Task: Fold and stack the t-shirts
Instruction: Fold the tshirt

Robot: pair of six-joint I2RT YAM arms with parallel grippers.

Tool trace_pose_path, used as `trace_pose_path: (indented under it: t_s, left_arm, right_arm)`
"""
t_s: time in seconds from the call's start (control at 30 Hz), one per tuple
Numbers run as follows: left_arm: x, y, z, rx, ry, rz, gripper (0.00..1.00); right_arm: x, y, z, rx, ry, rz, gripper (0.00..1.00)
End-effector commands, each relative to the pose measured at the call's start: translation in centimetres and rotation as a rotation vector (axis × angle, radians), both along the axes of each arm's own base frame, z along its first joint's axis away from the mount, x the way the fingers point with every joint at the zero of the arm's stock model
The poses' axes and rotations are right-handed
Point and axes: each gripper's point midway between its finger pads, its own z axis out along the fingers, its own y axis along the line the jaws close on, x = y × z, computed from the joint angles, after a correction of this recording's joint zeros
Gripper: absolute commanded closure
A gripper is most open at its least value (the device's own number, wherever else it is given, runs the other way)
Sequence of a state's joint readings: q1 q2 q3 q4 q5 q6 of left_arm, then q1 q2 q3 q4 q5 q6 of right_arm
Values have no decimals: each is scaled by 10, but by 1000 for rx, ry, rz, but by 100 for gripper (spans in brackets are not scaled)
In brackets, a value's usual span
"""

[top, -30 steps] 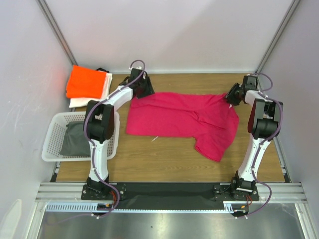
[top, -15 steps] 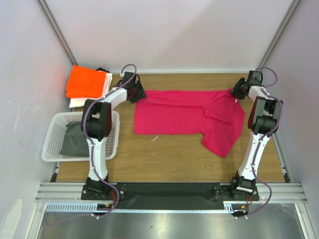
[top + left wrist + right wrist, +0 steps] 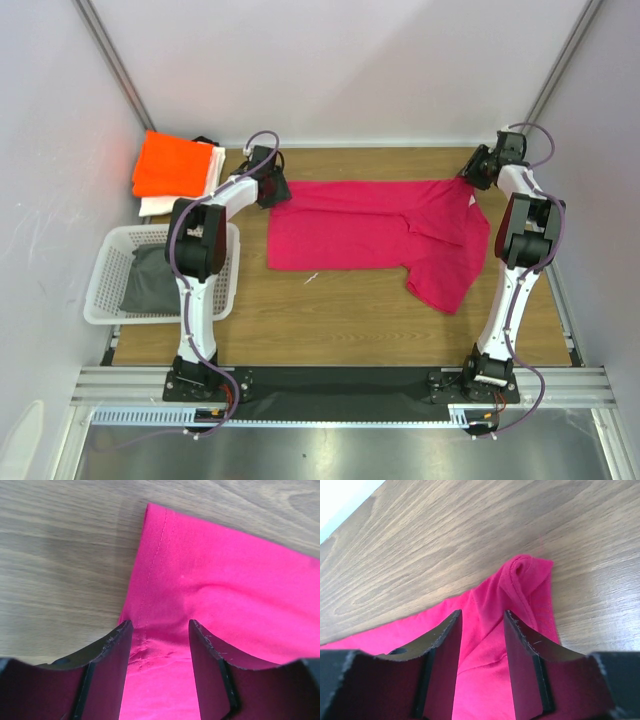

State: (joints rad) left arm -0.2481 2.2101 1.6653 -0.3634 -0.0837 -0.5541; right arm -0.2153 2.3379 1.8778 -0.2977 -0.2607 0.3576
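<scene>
Three t-shirts are in view. One magenta t-shirt (image 3: 370, 235) lies spread out across the middle of the wooden table (image 3: 330, 320), its long edge toward the top of the overhead view and one part hanging down toward the lower right. One orange t-shirt (image 3: 172, 165), folded to a rectangle, sits on one folded white t-shirt (image 3: 162, 207) at the upper left. Below that stack stands one white lattice basket (image 3: 98, 285) with one grey cloth (image 3: 150, 282) in it.

Two arms reach to the magenta shirt's two upper corners. The left gripper (image 3: 159, 625) is at the upper left corner, its two fingers parted over the flat hem, gripping nothing. The right gripper (image 3: 482, 614) is at the upper right corner, its two fingers apart with a raised fold of the cloth running between them; whether they press on it I cannot tell.
</scene>
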Motion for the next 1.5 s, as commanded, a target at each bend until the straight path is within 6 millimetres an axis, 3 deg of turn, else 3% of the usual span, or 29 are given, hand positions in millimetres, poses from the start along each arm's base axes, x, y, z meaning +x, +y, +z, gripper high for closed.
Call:
trace_pose_path:
  t_s: [0.0, 0.07, 0.2, 0.37, 0.53, 0.8, 0.97, 1.47]
  left_arm:
    - [1, 16, 20, 123, -28, -32, 45]
    - [1, 12, 40, 159, -83, -70, 44]
    - [-9, 6, 55, 182, -120, -94, 43]
    - [-24, -1, 60, 191, -131, -97, 43]
    - [-34, 1, 45, 179, -99, -58, 46]
    - [-29, 3, 30, 184, -84, -32, 48]
    - [-28, 1, 19, 183, -67, -33, 50]
    - [-29, 13, 7, 193, -51, -9, 50]
  right_arm:
    - [5, 0, 22, -20, -32, 29, 56]
    - [0, 3, 24, -13, -25, 39, 56]
    - [-5, 11, 40, -7, -51, 57, 57]
    - [-14, 18, 65, -3, -73, 66, 56]
    - [-30, 22, 67, 5, -53, 65, 56]
    - [-52, 23, 63, 26, -14, 43, 56]
    - [-68, 19, 46, 29, 35, 19, 56]
    - [-77, 15, 43, 32, 55, -5, 57]
